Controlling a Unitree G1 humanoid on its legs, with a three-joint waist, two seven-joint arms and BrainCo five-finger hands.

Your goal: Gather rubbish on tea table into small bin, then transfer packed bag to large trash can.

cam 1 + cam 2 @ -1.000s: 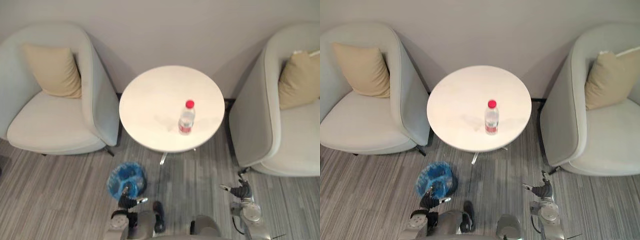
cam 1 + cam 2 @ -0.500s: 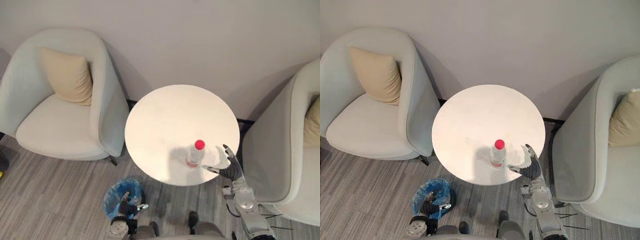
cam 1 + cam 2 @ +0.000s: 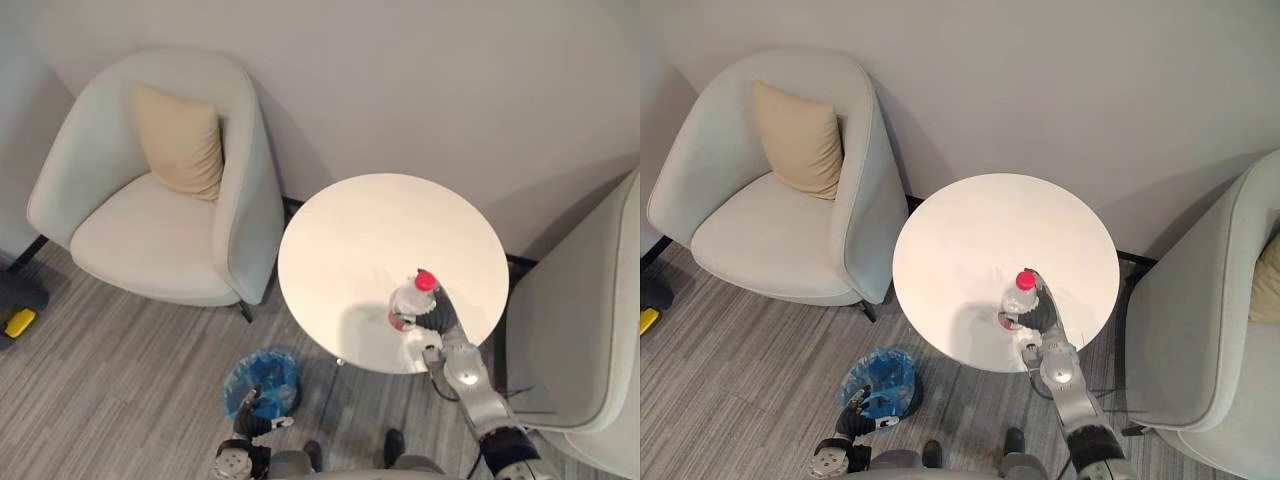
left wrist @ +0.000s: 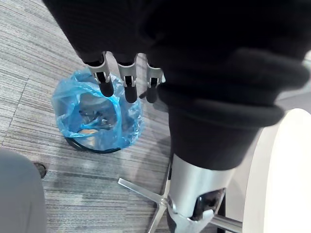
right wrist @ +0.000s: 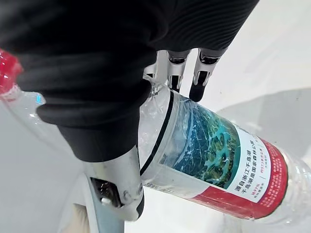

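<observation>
A clear water bottle [image 3: 410, 297] with a red cap and a red-and-green label [image 5: 218, 155] stands near the front right rim of the round white tea table [image 3: 370, 235]. My right hand [image 3: 436, 315] is just starting to close round it, fingers [image 5: 171, 68] on one side and thumb on the other. On the floor in front of the table's left side sits the small bin lined with a blue bag [image 3: 261, 378], some rubbish inside [image 4: 95, 116]. My left hand [image 3: 252, 425] hangs low just in front of the bin, its fingers [image 4: 127, 87] relaxed and holding nothing.
A pale armchair [image 3: 120, 240] with a beige cushion [image 3: 183, 140] stands left of the table, and a second armchair [image 3: 590, 330] is close on the right. The table's metal foot [image 4: 146, 190] spreads beside the bin. A dark thing with a yellow part [image 3: 15, 303] lies at the far left.
The camera has shifted. My right hand, lower and in front of the table a second ago and open beside the bottle half a second ago, is now starting to close round the bottle. The left hand stays by the bin.
</observation>
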